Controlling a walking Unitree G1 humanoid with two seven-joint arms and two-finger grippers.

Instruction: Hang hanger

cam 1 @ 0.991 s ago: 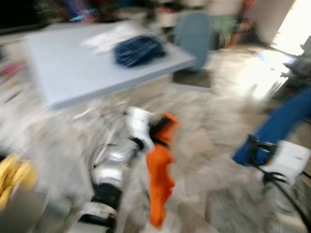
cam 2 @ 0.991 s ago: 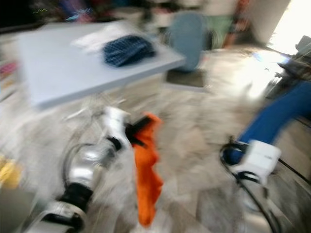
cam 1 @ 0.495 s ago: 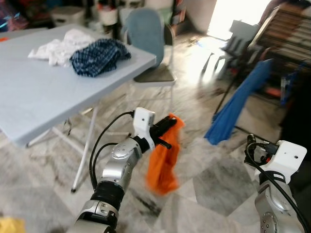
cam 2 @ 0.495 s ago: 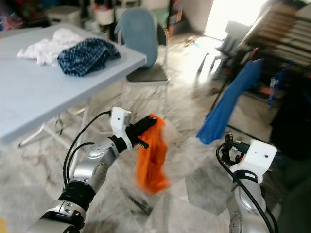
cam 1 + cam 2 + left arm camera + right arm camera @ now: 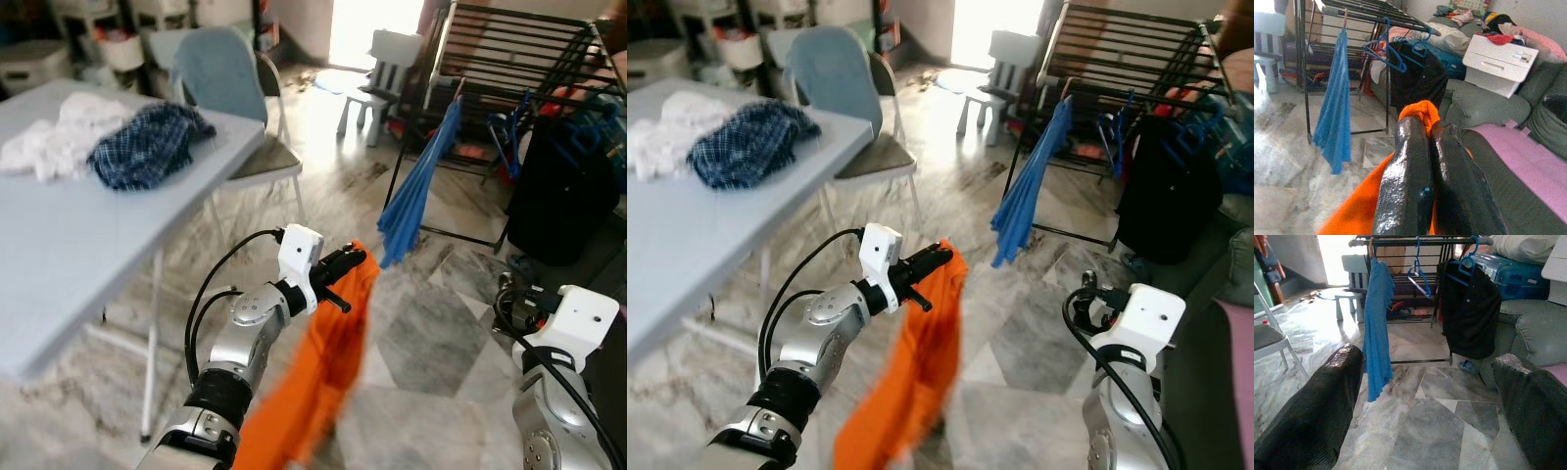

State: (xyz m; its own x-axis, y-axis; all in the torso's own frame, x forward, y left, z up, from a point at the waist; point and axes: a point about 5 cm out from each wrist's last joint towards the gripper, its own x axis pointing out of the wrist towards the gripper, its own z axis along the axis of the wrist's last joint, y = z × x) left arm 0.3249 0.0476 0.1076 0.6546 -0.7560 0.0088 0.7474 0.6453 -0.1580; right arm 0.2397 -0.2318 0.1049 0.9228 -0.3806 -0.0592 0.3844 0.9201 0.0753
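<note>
My left gripper (image 5: 351, 260) is shut on the top of an orange garment (image 5: 318, 377), which hangs from it and swings low over the marble floor. The left wrist view has both fingers (image 5: 1405, 161) pressed together with orange cloth (image 5: 1419, 110) bunched at their tips. Ahead to the right stands a black drying rack (image 5: 509, 44). On it hang a blue garment (image 5: 419, 181), a black garment on a blue hanger (image 5: 1469, 308) and an empty blue hanger (image 5: 1418, 276). My right gripper (image 5: 1425, 357) is open with nothing in it, low on the right; its white wrist box (image 5: 580, 319) is in the left eye view.
A grey table (image 5: 59, 255) on my left carries a white cloth and a blue checked garment (image 5: 147, 142). A blue chair (image 5: 220, 83) stands behind it and a small white chair (image 5: 387, 59) by the rack. A grey sofa (image 5: 1488, 110) and white drawer box (image 5: 1501, 56) lie right.
The camera has swung right, bringing the drying rack into view and pushing the table off to the left. The orange garment still hangs from my shut left gripper and now swings lower left.
</note>
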